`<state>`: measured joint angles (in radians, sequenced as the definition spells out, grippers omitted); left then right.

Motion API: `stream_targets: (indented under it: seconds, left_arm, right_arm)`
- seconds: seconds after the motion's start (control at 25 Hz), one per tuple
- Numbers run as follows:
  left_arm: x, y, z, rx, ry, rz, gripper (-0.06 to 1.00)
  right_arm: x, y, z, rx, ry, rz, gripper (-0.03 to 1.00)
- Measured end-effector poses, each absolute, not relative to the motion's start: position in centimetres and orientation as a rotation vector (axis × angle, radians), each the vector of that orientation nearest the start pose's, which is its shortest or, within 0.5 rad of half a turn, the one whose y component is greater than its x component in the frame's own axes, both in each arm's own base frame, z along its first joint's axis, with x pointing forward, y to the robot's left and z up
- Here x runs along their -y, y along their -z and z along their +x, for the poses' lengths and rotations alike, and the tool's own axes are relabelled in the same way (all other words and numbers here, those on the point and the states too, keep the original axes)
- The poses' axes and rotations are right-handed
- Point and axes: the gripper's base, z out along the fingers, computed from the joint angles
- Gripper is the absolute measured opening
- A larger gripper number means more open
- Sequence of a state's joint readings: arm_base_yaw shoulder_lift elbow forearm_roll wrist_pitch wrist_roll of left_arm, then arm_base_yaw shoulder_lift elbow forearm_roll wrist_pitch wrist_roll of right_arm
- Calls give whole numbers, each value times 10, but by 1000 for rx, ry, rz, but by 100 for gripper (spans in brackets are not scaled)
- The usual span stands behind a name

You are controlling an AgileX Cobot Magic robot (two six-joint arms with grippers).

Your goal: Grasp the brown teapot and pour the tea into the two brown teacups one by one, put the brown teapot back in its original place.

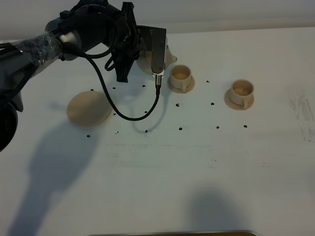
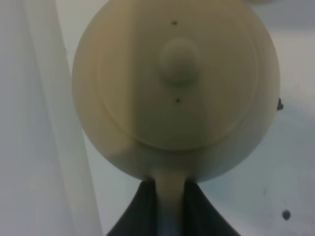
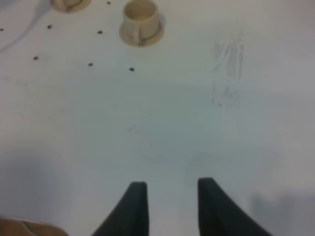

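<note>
The brown teapot [image 2: 177, 83] fills the left wrist view, lid and knob facing the camera. My left gripper [image 2: 170, 191] is shut on its loop handle. From above, only the spout and a bit of the teapot's body [image 1: 170, 55] show past my left arm, just left of the nearer teacup [image 1: 181, 74]. The second teacup [image 1: 242, 89] sits further right on its saucer. The flat round disc [image 1: 89, 108] lies bare at the left. My right gripper [image 3: 170, 184] hangs over bare table, open with nothing between its fingers. It looks toward a teacup [image 3: 140, 17].
A black cable [image 1: 142, 114] loops down from my left wrist over the table between the disc and the cups. Small dark dots mark the white table [image 1: 197, 172]. My right arm is outside the overhead view.
</note>
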<state>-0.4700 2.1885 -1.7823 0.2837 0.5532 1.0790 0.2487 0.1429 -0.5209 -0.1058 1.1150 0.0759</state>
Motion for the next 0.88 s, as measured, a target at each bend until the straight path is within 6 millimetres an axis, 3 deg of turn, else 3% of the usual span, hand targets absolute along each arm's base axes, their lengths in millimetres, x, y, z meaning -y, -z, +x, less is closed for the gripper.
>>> stream_targets:
  seconds: [0.4,0.88]
  left_arm:
    - [222,-190,451,-1560,-597,1970,16]
    - [223,-192,454,-1475,-664,2008,16]
  right_arm:
    - [5,-279,14,-2207,-48,-191,24]
    - [5,-279,14,-2207,-48,-191,24]
